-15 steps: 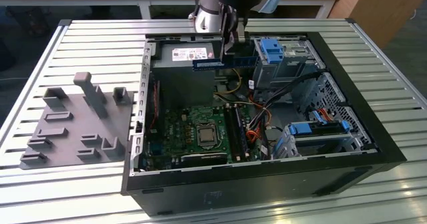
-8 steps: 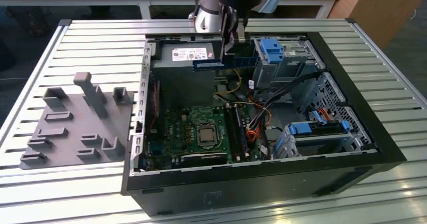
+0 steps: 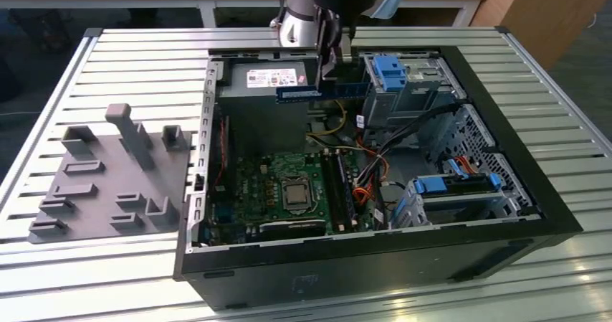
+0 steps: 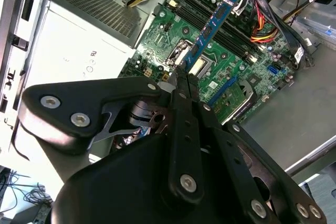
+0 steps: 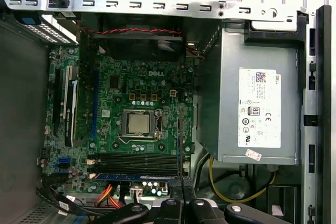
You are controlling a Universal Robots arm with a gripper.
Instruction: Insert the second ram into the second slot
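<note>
Fingers clamped on the second ram; stick held level above the open computer case, well clear of the motherboard.

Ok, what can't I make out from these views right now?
1. memory slots: latch positions are too small to read in the first wrist view.
2. second ram: its gripped end is covered by the hand in the second wrist view.
3. arm: cut off by the exterior view's top edge.
</note>
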